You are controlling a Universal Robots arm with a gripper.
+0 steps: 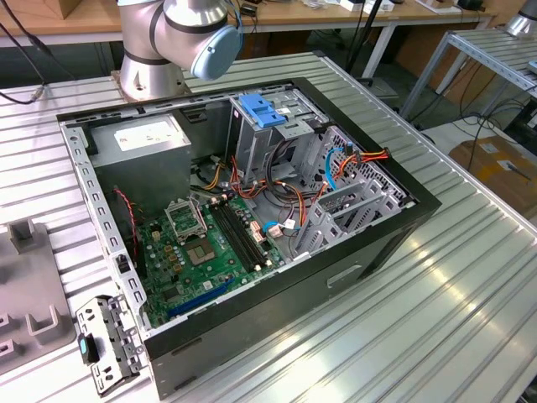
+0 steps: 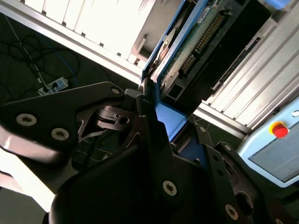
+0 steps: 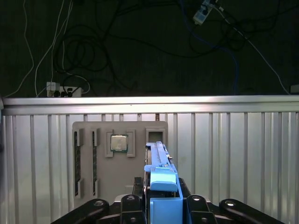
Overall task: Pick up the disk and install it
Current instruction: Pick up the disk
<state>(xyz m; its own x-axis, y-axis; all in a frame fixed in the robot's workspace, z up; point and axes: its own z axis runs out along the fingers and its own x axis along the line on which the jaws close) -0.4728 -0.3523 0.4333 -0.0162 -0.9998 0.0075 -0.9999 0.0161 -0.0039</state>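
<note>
Closest to the wrist, the pincer is closed on the disk, its black fingers pressed against either side of the blue frame that carries it. In the second wrist view the disk stands out past the fingers, edge toward the camera, with its green circuit board showing. It hangs in the air, clear of the worktop. Just past its tip in the first wrist view, a grey tray lies flat on the ribbed metal with a square chip seated in one pocket. Beyond the worktop's far edge, cables and a power strip sit on the dark floor. In the exterior view a loose metal bracket lies at the near corner of the open computer case. Inside the case come the motherboard, then the power supply and the drive cage with a blue latch on top. Behind the case stands the arm, rising out of sight.
</note>
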